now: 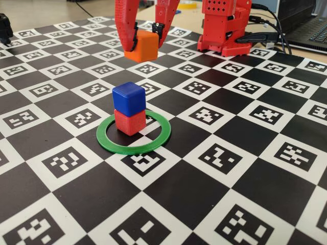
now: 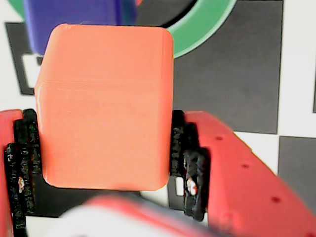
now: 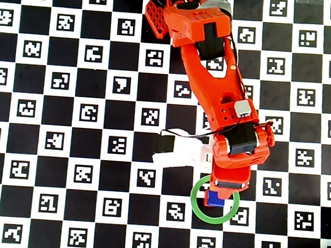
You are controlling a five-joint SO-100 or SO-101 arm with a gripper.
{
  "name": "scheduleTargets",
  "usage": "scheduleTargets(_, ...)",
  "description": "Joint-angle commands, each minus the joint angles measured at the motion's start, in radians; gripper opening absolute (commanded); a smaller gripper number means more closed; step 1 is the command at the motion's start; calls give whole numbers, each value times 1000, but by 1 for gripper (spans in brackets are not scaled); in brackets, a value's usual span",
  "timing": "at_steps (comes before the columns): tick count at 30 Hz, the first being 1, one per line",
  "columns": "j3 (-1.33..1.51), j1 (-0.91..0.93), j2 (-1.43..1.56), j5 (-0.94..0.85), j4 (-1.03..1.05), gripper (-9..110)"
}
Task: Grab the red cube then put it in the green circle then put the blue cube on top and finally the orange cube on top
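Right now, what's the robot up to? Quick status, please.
Gripper shut on orange cube, held in the air. Blue cube stacked on red cube inside green circle. Stack top clear, nothing in the way.

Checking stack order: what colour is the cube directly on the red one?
Deep blue; the blue cube shows best in the fixed view.

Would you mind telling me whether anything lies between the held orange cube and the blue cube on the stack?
Nothing does. In the fixed view the orange cube, clamped in the pincer, hangs apart from the blue cube, with only bare checkered board between them.
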Motion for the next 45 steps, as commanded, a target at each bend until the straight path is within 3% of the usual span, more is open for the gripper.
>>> scheduleTargets(1,-112,-15,14,5,-14,9)
scheduleTargets(45,-224,8,-127,-11,-29,9)
